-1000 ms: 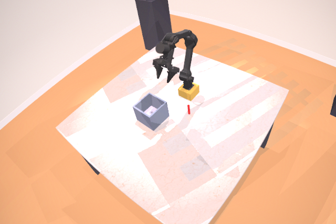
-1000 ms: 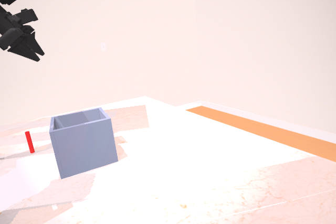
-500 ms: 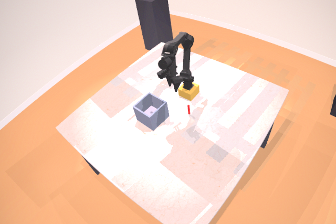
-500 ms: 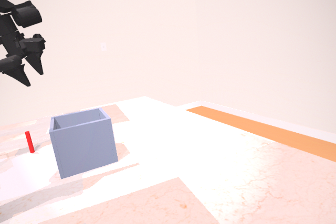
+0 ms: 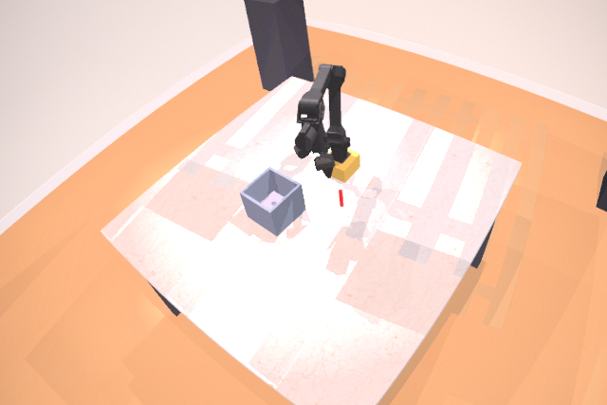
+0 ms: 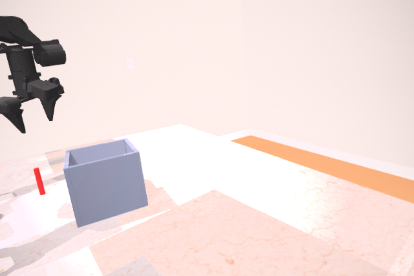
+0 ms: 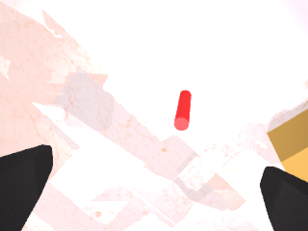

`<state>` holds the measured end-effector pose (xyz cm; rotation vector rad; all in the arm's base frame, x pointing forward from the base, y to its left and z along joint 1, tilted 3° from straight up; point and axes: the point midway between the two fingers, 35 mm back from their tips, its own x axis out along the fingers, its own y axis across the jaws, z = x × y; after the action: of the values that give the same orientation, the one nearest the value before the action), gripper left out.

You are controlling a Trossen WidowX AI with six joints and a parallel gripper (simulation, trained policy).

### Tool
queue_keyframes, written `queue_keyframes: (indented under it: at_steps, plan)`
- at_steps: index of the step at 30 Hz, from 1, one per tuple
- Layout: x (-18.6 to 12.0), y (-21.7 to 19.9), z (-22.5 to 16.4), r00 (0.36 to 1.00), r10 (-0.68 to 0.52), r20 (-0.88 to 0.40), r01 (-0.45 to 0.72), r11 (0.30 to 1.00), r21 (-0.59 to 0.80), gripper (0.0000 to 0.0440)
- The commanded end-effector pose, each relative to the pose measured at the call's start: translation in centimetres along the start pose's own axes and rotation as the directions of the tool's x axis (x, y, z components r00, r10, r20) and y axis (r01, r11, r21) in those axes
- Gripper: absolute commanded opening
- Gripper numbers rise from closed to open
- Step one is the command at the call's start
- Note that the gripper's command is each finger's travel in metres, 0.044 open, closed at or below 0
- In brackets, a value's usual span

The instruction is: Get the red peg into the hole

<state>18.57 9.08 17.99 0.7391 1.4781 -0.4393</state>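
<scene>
The red peg stands upright on the table, just in front of the arm's base and, in the top view, right of the open box. My gripper is open and empty, with its fingers wide apart, well above the table. In the wrist view the peg lies ahead of the fingertips, a little right of the middle. The grey-blue open box stands beside the peg and is out of the wrist view. The pale plate with its dark hole shows at the bottom of the box; the box wall hides it in the exterior view.
The arm's yellow base block stands close behind the peg. The box walls rise higher than the peg. A dark pedestal with another black device on top stands beyond the table's far corner. Patchy light and shadows cover the table.
</scene>
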Motion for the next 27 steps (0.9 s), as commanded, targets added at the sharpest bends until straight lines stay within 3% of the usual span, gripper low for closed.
queue_keyframes:
  at_steps: [1,15,27]
  plan:
    - [1.2,-0.3,-0.6,0.999,-0.038,-0.032,0.039,0.998,0.052,0.044]
    - [6.2,-1.5,-2.4,0.98,-0.174,-0.096,0.195,0.941,0.277,0.044]
    - [10.3,-2.5,-2.3,0.969,-0.231,-0.088,0.247,0.886,0.392,0.0438]
